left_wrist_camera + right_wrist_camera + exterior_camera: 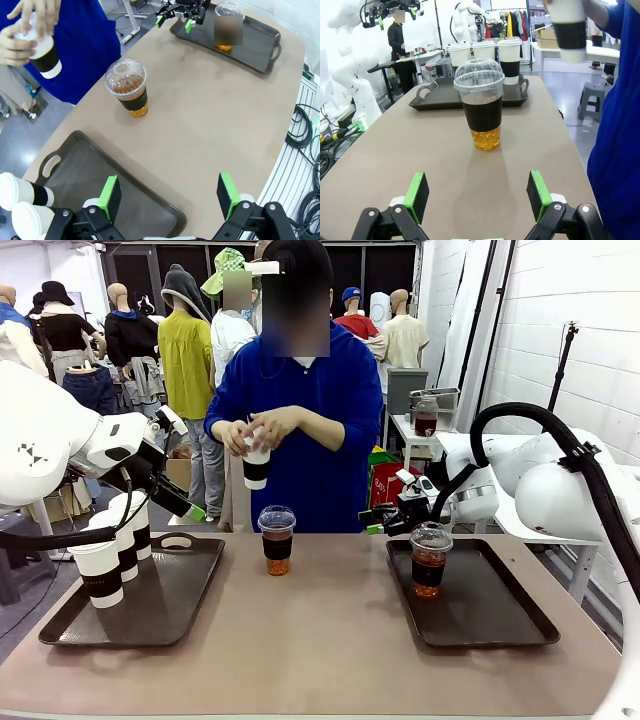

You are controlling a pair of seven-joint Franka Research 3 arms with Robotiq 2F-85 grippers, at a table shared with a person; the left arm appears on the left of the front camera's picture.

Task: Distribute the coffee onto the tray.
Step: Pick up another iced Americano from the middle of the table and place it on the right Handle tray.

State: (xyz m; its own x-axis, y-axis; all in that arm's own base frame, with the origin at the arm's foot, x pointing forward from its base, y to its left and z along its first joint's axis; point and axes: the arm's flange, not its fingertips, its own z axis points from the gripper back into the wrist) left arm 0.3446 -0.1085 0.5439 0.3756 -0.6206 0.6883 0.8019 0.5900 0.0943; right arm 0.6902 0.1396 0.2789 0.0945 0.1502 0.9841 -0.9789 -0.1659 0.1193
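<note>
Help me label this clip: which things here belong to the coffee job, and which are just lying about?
Job: left tray, three paper cups on it, right tray, iced coffee on it, iced coffee mid-table, paper cup the person holds.
Lying about: cables, stool, background jar.

A tan worktop [330,640] runs across the front view; a person in a blue top [310,430] stands at its far side; behind, a small white table [408,432] bears what may be a dark-filled jar [426,416]; a grey stool [591,97] stands on the floor; black cables [301,131] coil beside the worktop.
</note>
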